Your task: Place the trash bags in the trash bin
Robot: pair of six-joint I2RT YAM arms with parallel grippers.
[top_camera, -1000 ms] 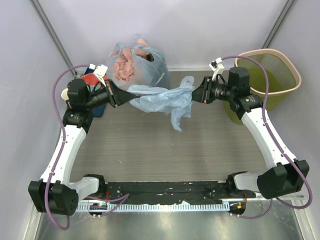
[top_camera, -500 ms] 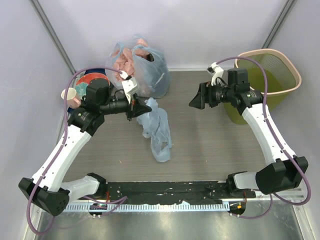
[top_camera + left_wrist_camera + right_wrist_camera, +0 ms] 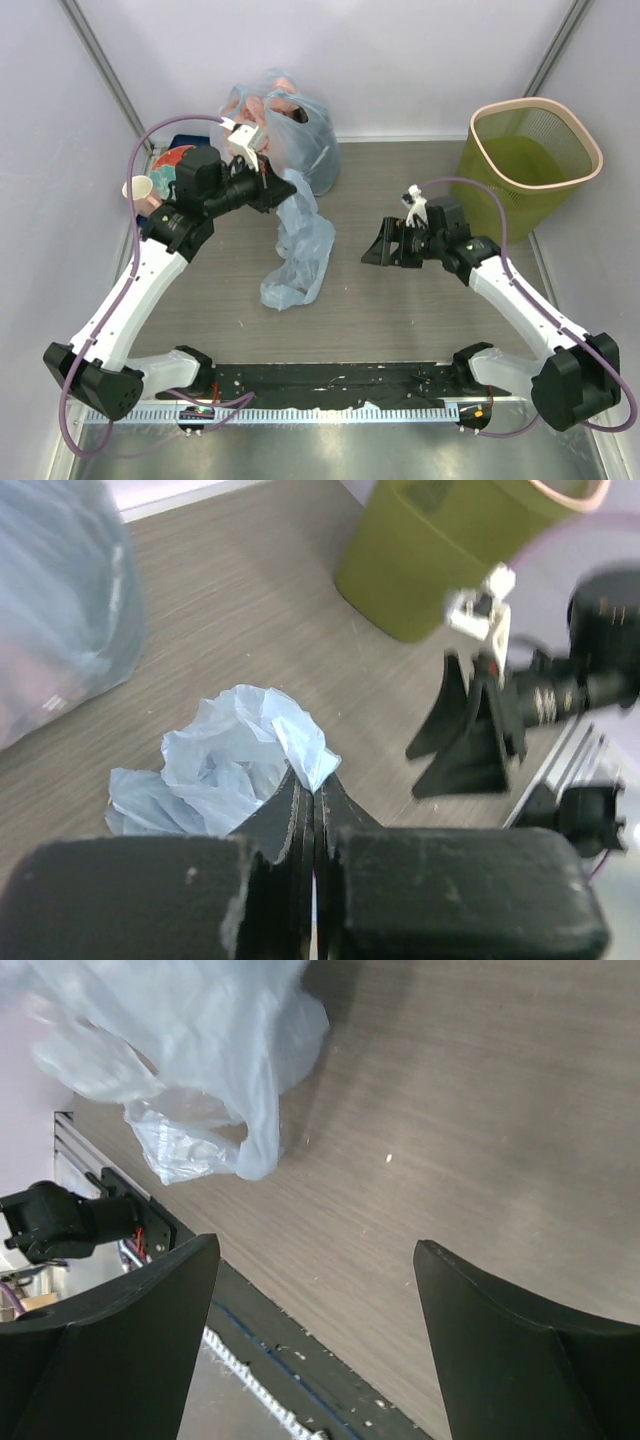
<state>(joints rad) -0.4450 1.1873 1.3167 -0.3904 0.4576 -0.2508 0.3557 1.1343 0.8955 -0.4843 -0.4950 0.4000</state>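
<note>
The light-blue trash bag (image 3: 297, 245) hangs limp from my left gripper (image 3: 287, 188), its lower end resting on the table. In the left wrist view the bag (image 3: 225, 760) bunches just beyond the left gripper (image 3: 313, 782), whose jaws are shut on an edge of it. My right gripper (image 3: 373, 246) is open and empty, to the right of the bag and apart from it. In the right wrist view the right gripper (image 3: 315, 1250) is wide open above bare table, with the bag (image 3: 190, 1050) at the upper left. The olive-green trash bin (image 3: 527, 155) stands upright at the back right; it also shows in the left wrist view (image 3: 440, 550).
A knotted blue bag with pink lumps (image 3: 280, 125) sits at the back, behind the left gripper. A paper cup (image 3: 140, 190) and red and blue items (image 3: 175, 158) lie at the far left. The black rail (image 3: 330, 378) runs along the near edge.
The right gripper let go of the bag a second ago and has moved down and left, away from the bin. The left gripper has shifted only a little; the bag still hangs from it.
</note>
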